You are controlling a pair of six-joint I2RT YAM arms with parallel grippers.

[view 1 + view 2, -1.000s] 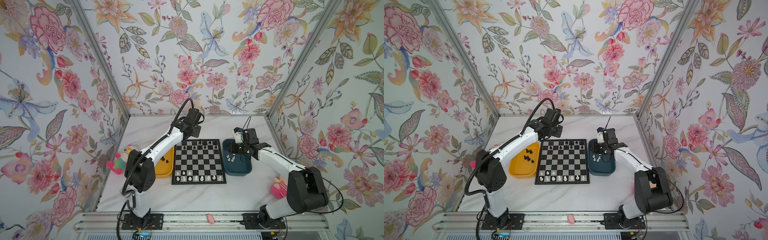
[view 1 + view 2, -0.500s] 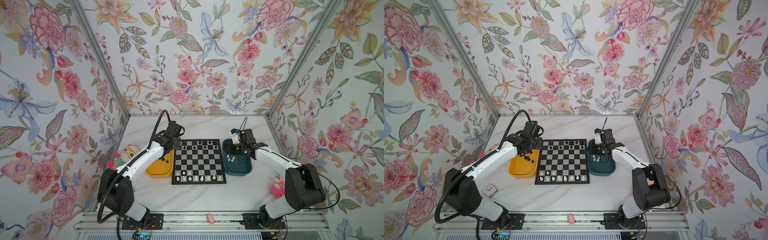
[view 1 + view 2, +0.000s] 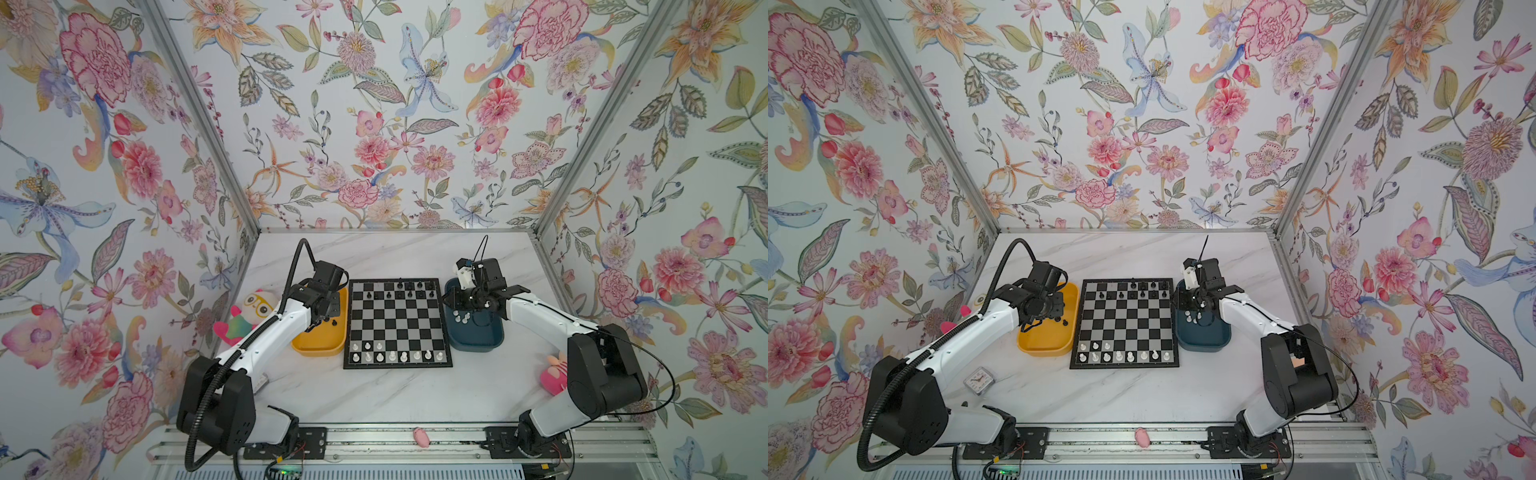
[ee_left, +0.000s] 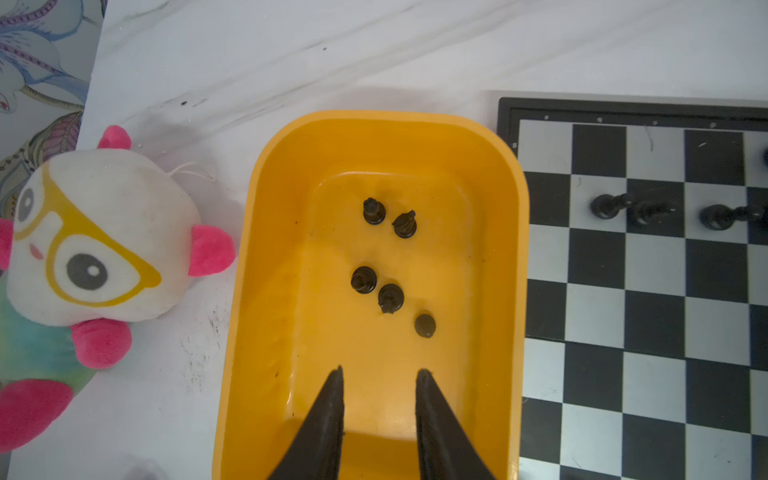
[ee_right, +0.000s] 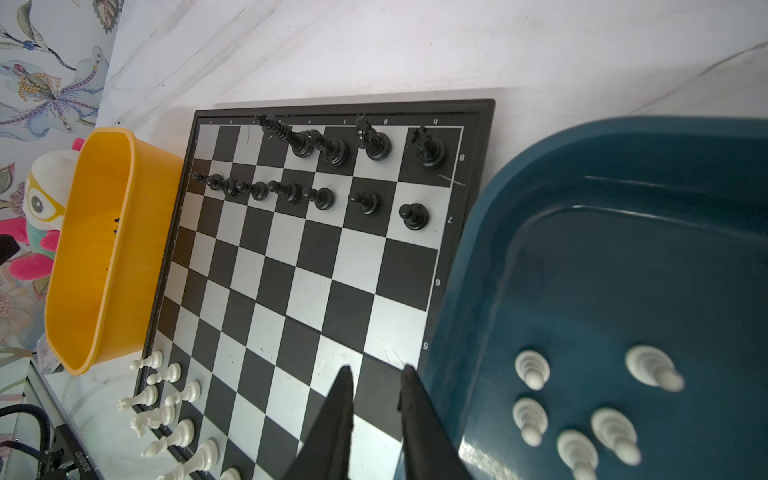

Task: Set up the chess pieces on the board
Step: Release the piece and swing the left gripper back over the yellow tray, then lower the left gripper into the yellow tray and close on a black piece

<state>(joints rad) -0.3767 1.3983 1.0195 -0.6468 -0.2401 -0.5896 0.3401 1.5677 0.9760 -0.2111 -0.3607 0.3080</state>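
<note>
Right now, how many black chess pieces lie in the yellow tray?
5. In the yellow tray, two black pieces sit as a pair; three form a line nearer the left hand. The hand may hide more.

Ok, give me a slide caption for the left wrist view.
Open left gripper above yellow tray with five black chess pieces inside.

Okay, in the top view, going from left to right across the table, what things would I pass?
plush toy with yellow glasses → yellow tray → chessboard → dark blue tray → pink plush toy
</note>
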